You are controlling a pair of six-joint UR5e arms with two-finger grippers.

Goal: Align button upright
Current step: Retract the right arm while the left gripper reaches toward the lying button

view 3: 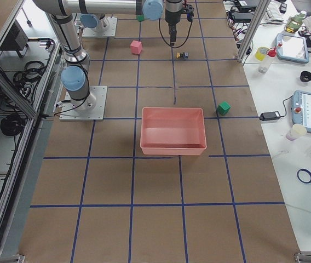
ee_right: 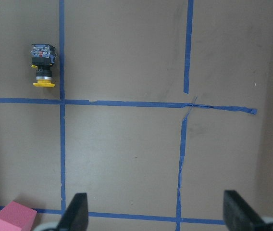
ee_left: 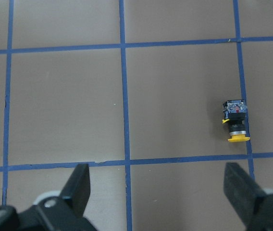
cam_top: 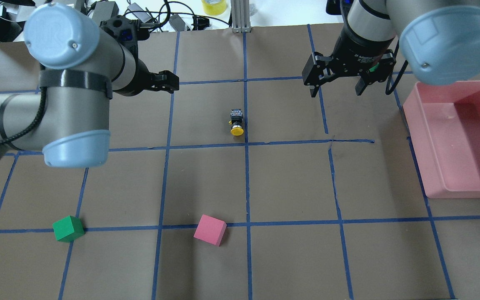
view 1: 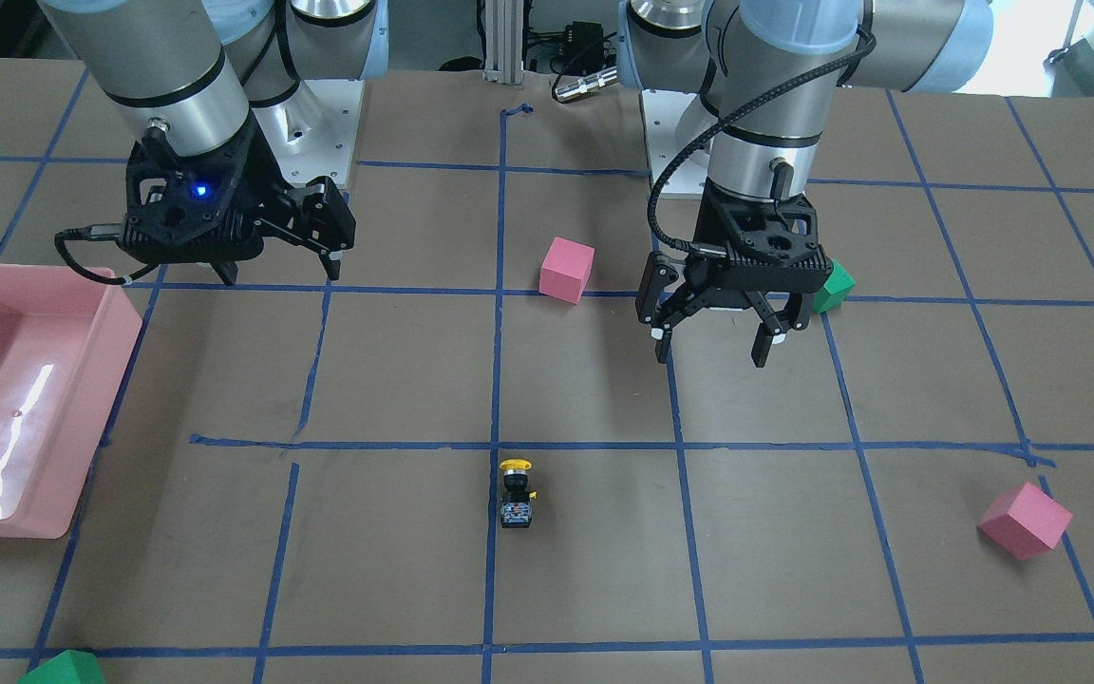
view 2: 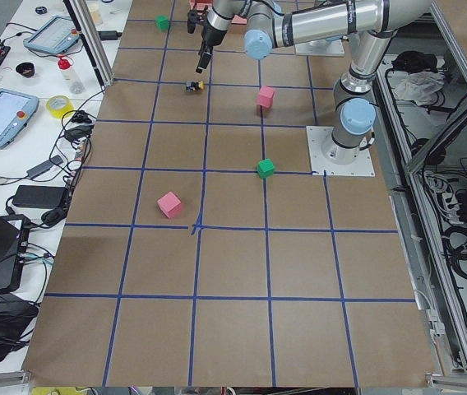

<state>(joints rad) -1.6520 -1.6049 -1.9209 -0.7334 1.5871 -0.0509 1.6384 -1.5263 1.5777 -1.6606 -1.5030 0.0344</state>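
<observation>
The button (view 1: 516,494) lies on its side on the brown table beside a blue tape line, yellow cap toward the robot's base. It also shows in the overhead view (cam_top: 236,122), the left wrist view (ee_left: 236,120) and the right wrist view (ee_right: 43,65). My left gripper (view 1: 711,353) is open and empty, raised above the table, back from the button on my left. My right gripper (view 1: 278,274) is open and empty, raised, back from the button on my right. In the overhead view the left gripper (cam_top: 171,82) is mostly hidden by its arm; the right gripper (cam_top: 336,89) shows open.
A pink bin (cam_top: 415,121) stands on my right side. A pink cube (view 1: 566,269) and a green cube (view 1: 832,285) sit near the robot's base. Another pink cube (view 1: 1024,519) and another green cube (view 1: 63,668) lie far out.
</observation>
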